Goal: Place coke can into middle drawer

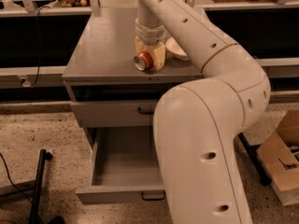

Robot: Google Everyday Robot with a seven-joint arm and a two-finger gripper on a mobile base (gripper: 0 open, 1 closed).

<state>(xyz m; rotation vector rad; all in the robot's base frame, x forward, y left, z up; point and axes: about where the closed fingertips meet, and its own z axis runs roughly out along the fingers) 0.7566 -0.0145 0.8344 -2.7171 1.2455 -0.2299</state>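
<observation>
The coke can [142,60] lies on its side near the front edge of the grey cabinet top [103,45], with a silver end facing me. My gripper [151,59] has come straight down onto it, and its cream body sits over and just right of the can. The middle drawer [119,169] is pulled out low at the front. Its tray shows a bare grey floor and has a black bar handle [152,197]. My large white arm covers the drawer's right part.
A cream-white bowl [176,49] sits on the cabinet top just right of the gripper. A shut grey drawer front [112,113] is above the open one. A black stand leg [37,185] is on the floor at left. A cardboard box [280,162] is at right.
</observation>
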